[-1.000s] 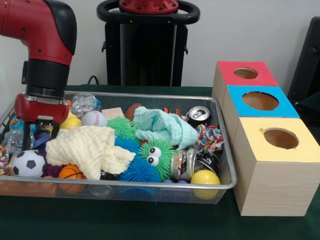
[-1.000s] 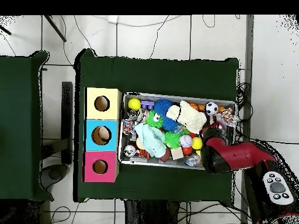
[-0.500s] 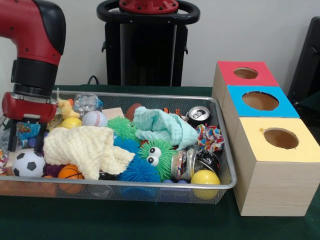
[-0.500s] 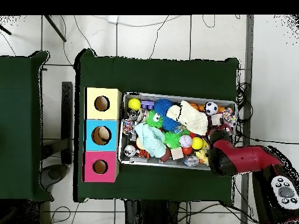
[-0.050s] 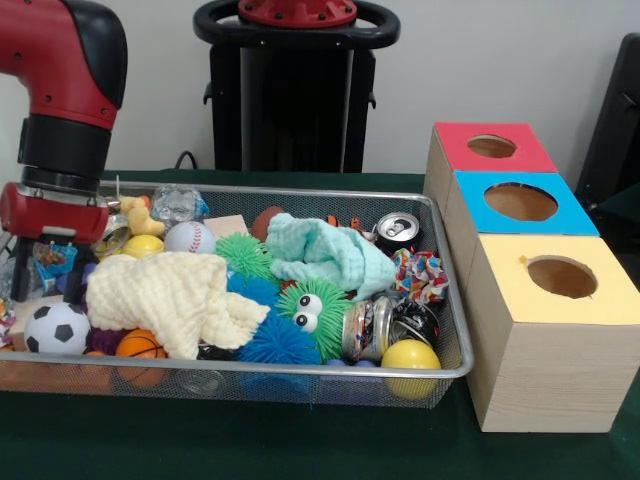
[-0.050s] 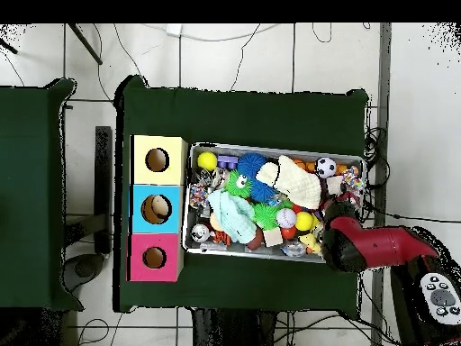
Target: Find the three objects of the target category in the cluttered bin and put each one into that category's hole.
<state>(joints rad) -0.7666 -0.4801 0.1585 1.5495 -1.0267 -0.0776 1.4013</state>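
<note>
Illumination was even and diffuse, bright in both views, with no single source apparent. Shadows were soft; the green desk (image 5: 300, 440) darkened beneath the wire bin (image 5: 440, 372). The soda can (image 5: 397, 230) top and the red arm (image 5: 60, 60) showed mild glare. Focus was slightly soft overall.

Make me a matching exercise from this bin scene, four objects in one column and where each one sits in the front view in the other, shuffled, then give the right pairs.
Objects:
1. soccer ball
2. drink can
3. yellow ball
4. green googly-eyed toy

Places, in the front view:
A. near right corner of the wire bin
B. near left corner, below the gripper
C. middle of the bin, by the near rim
D. far right, behind the teal cloth

Pairs: 1-B, 2-D, 3-A, 4-C
</note>
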